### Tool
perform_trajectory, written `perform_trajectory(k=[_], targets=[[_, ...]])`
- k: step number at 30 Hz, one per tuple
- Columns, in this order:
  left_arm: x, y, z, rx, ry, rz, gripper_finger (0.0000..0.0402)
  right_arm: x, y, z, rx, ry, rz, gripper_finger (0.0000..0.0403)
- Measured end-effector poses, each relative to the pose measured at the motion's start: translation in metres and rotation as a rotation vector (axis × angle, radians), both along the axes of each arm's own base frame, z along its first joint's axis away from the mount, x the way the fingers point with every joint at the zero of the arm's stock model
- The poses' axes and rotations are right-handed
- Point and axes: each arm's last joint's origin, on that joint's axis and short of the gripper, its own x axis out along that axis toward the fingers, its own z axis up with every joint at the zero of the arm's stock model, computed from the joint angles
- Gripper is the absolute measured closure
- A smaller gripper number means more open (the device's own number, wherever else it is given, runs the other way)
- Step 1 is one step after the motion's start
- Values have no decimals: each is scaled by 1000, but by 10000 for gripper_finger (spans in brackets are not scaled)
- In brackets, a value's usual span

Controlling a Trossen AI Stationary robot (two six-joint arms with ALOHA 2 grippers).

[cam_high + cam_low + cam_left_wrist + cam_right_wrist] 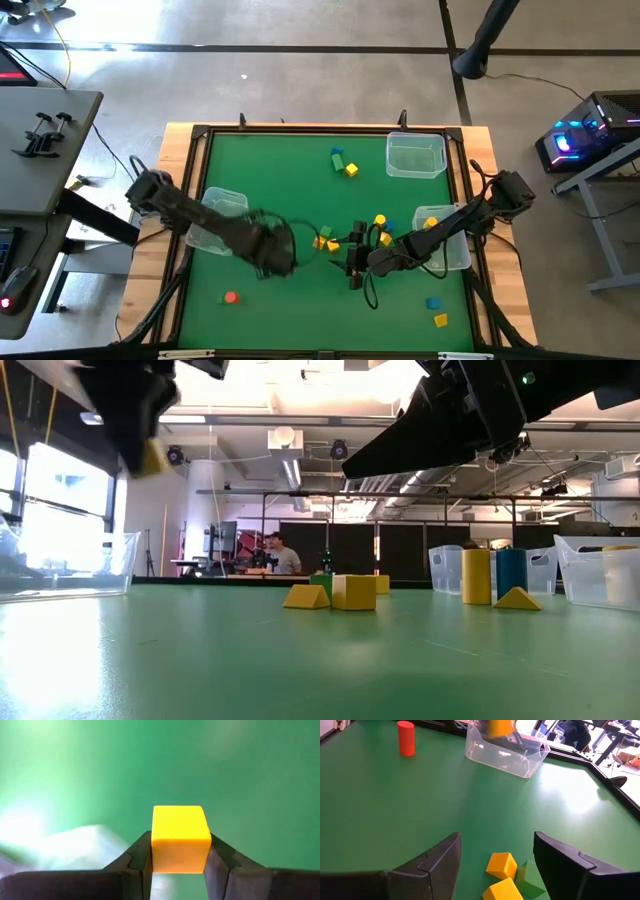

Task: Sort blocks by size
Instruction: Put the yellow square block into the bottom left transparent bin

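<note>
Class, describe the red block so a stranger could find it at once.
Start at the green table and go to its near edge on the left arm's side. There the red block stands beside a green block on the mat. It is an upright cylinder, and the only red piece among yellow, blue and green ones.

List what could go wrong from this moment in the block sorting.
1. The left gripper pinches the yellow cube only by its lower sides, in the air; it may slip out before reaching the clear bin.
2. The right gripper hangs open over a tight cluster of yellow blocks and a green one; closing may knock neighbours aside.
</note>
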Motion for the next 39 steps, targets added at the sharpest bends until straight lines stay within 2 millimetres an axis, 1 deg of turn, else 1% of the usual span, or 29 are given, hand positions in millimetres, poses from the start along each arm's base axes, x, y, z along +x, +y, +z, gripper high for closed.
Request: perform_trajectory(k=[3,5,7,10,12,16,19,21,23,27,29,32,35,39], targets=[[-14,32,16,59,58,86,299,0,1,0,6,-1,0,165],[-23,51,15,38,76,138,299,0,1,0,19,-3,-5,165],[-34,68,10,-8,93,188,299,-1,1,0,25,-2,-6,165],[-60,91,-7,-39,185,278,299,-1,2,-1,36,-1,-10,165],[-77,102,-21,-49,238,327,298,0,3,-4,39,1,-12,165],[-108,114,-50,-92,319,404,294,1,3,-8,33,9,-11,165],[-121,119,-71,-138,313,447,293,2,3,-9,34,5,-11,165],[-119,123,-66,-112,320,467,293,2,3,-8,35,0,-13,165],[-116,128,-66,-90,270,495,293,2,3,-8,34,0,-12,165],[-115,140,-74,-131,214,582,292,2,3,-8,28,0,-9,165],[-119,145,-81,-160,239,627,292,2,3,-9,26,4,-9,165],[-117,152,-83,-188,249,637,292,2,3,-9,30,8,-12,165],[-117,154,-86,-198,282,640,289,1,2,-10,29,15,-13,165],[-115,155,-89,-228,299,630,269,1,2,-10,33,15,-15,165]])
